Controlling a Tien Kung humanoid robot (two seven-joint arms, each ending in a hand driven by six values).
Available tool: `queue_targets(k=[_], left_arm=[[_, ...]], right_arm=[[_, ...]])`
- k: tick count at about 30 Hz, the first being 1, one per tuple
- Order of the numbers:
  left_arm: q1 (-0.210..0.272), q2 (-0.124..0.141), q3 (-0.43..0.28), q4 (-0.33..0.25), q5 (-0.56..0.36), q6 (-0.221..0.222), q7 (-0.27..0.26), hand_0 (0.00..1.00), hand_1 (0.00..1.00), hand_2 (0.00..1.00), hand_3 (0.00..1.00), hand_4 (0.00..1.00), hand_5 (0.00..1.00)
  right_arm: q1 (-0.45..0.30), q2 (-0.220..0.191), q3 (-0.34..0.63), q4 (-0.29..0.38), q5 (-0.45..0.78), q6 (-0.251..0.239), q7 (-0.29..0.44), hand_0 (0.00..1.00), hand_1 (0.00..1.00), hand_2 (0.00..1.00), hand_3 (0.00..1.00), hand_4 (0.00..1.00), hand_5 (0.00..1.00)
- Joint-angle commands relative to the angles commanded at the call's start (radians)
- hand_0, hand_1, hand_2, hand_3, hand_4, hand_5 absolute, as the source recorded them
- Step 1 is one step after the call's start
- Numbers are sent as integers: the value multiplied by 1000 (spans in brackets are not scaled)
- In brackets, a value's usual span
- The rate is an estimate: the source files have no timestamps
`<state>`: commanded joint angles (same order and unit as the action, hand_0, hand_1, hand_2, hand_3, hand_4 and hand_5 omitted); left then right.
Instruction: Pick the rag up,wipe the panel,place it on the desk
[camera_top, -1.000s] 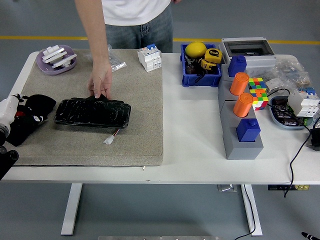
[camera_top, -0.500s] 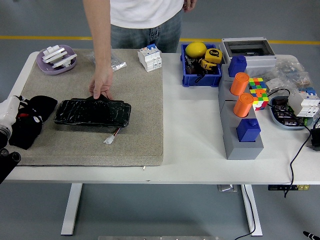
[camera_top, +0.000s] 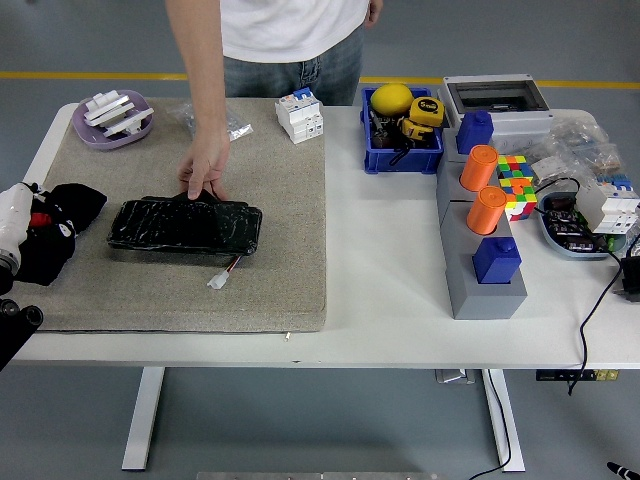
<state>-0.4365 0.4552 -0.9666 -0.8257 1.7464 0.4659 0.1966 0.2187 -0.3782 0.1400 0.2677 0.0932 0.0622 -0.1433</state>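
At the beige felt mat's (camera_top: 290, 250) left edge, the robot's left hand (camera_top: 22, 235) clutches the crumpled black cloth rag (camera_top: 62, 225). The glossy black rectangular panel (camera_top: 185, 225) lies just to its right, long axis left-right, steadied by a person's hand (camera_top: 205, 165).

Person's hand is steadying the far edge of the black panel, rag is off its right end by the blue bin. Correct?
Not quite. The head view shows the person's hand on the far edge of the black panel, but the black rag is off its left end, at the robot's left hand, not by the blue bin.
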Motion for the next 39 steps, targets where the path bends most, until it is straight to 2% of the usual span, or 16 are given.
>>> queue_targets(k=[1, 6, 7, 13, 17, 20, 30, 39], left_arm=[[1, 0, -3, -3, 2, 3, 0, 274, 169, 431, 391, 187, 2], [12, 0, -33, -41, 12, 3, 5, 274, 169, 431, 391, 187, 2], [18, -2, -43, -57, 18, 2, 7, 264, 164, 423, 382, 152, 2], [69, -26, -115, -193, 66, 1, 28, 263, 159, 422, 382, 148, 2], [88, -47, -134, -261, 101, 3, 45, 263, 159, 422, 382, 148, 2], [86, -54, -116, -270, 98, 9, 42, 266, 163, 429, 390, 170, 2], [74, -75, -66, -217, 73, 26, 27, 266, 165, 427, 394, 186, 2], [72, -106, -29, -251, 87, 37, 30, 266, 167, 429, 397, 190, 2]], right_arm=[[0, 0, 0, 0, 2, 0, 0, 709, 676, 693, 637, 998, 554], [0, 2, -2, 0, 5, 1, 2, 709, 676, 693, 637, 998, 554], [0, 2, -3, -1, 6, 1, 2, 708, 676, 693, 637, 998, 554], [-4, 1, -7, -1, 13, 1, 4, 709, 676, 693, 637, 998, 554], [-7, 3, -12, -1, 20, 2, 7, 709, 676, 693, 637, 998, 554], [-6, 4, -18, -1, 25, 3, 10, 709, 676, 693, 637, 998, 554], [-4, 3, -17, -2, 27, 2, 11, 708, 676, 693, 637, 998, 554], [-5, 0, -4, -4, 13, 2, 5, 709, 676, 693, 637, 998, 554]])
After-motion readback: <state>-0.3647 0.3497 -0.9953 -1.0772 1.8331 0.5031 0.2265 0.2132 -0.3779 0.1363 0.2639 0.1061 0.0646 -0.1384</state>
